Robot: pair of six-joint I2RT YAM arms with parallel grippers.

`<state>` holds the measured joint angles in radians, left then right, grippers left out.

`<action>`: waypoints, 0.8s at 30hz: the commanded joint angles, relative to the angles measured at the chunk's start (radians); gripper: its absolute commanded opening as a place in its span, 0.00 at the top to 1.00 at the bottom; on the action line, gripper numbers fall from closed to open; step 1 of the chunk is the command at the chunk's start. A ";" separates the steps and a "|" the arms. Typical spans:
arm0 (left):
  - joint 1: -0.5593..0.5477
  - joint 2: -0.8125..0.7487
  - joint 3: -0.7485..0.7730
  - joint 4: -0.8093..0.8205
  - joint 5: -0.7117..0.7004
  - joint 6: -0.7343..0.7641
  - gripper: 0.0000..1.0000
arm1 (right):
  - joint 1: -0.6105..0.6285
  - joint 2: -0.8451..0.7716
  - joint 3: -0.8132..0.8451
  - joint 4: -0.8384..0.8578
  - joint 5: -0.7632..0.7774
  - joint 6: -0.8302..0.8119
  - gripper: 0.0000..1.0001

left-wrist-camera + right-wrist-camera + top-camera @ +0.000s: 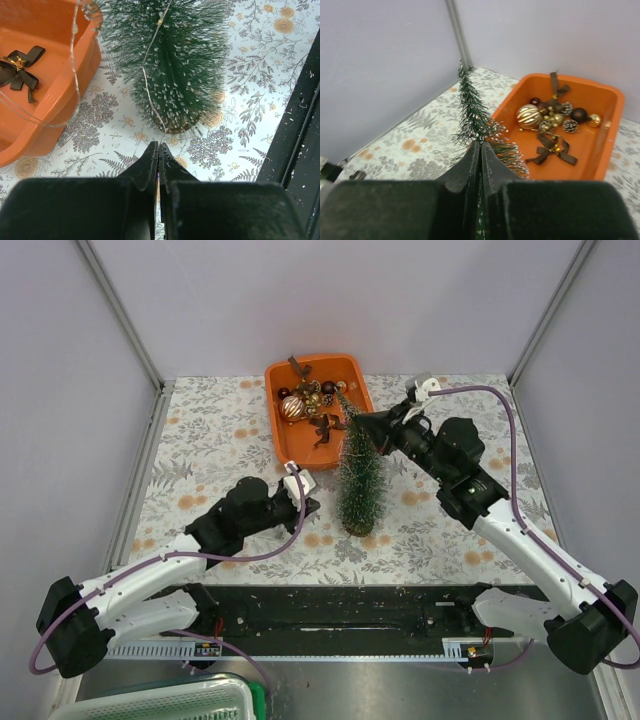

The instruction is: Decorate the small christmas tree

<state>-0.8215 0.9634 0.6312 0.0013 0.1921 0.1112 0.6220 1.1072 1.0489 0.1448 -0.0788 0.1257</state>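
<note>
I'm draping, I reckon: left end effector point(158, 145) pinches the light wire point(145, 75) beside the small christmas tree point(359, 485), right end effector point(480, 145) pressed together treetop-high; next, wind it round.

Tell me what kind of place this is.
Probably a robot lab test cell: plain panel walls on aluminium posts, left arm and right arm bolted side by side, and a floral tablecloth staged with an orange tray and small christmas tree.

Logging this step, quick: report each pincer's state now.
Left pincer: closed on the thin silver wire running up the frosted green bottle-brush tree.
Right pincer: closed near the treetop; contents cannot be told.
</note>
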 commanded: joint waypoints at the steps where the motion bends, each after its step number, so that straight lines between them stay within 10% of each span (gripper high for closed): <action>1: 0.005 -0.012 -0.010 0.048 -0.022 -0.007 1.00 | -0.076 -0.018 -0.036 0.196 -0.364 0.095 0.94; 13: 0.019 0.126 0.057 0.011 -0.227 0.027 1.00 | -0.200 0.111 -0.007 0.481 -0.892 0.368 1.00; 24: 0.085 0.253 0.162 0.052 -0.300 -0.094 1.00 | -0.234 0.255 -0.026 0.840 -1.053 0.701 1.00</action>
<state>-0.7403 1.2011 0.7284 -0.0257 -0.0727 0.0872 0.3943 1.3182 1.0050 0.7521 -1.0500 0.6483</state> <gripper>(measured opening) 0.016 0.077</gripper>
